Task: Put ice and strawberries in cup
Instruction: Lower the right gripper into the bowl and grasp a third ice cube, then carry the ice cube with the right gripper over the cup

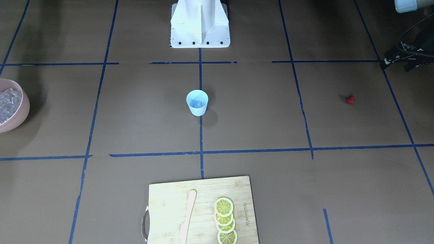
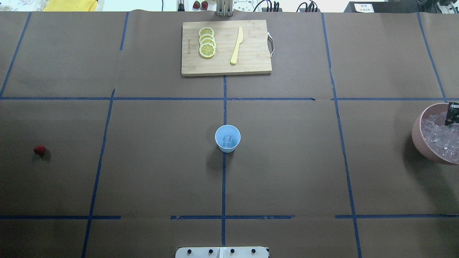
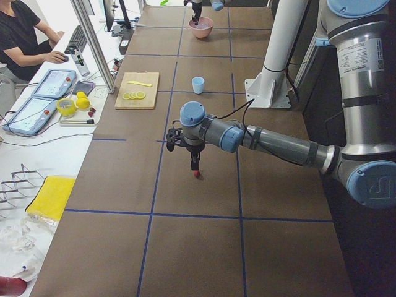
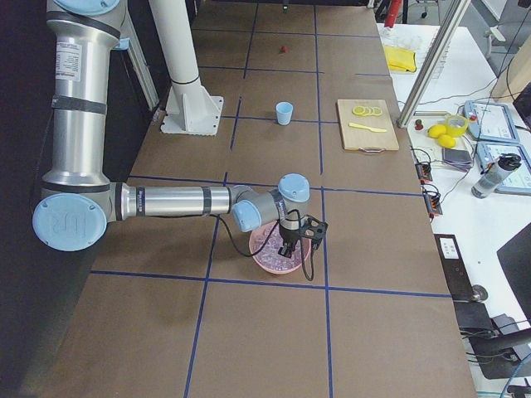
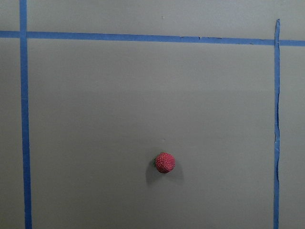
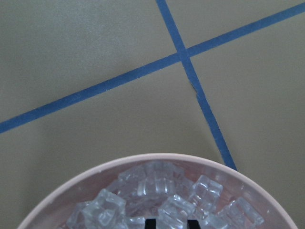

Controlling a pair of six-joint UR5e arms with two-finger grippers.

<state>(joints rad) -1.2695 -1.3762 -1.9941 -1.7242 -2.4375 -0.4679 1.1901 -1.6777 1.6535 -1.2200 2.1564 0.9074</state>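
Plainly, two errands are open at once. My right pincer [image 2: 449, 120] hangs over the pink bowl [image 2: 416, 133] at the right edge of the overhead view. Its wrist camera shows two dark tips apart at the bottom edge, down among the ice [image 6: 162, 191], but I cannot tell whether they pinch a cube or merely straddle it. My left pincer [image 3: 195, 167] points down well above the strawberry [image 5: 165, 162] in the middle of the left side view, and there too I cannot tell how the jaws stand. The cup [image 2: 227, 149] stands upright at the centre of the overhead view, well apart from both, with at least one cube [image 2: 228, 139] in it. The strawberry lies on bare paper at that view's far left. I judge the ice step part done and the berry step not begun. Next, my right must lift a cube clear and carry it over the cup's mouth. My left must centre on the berry, drop, and close gently so it does not roll.
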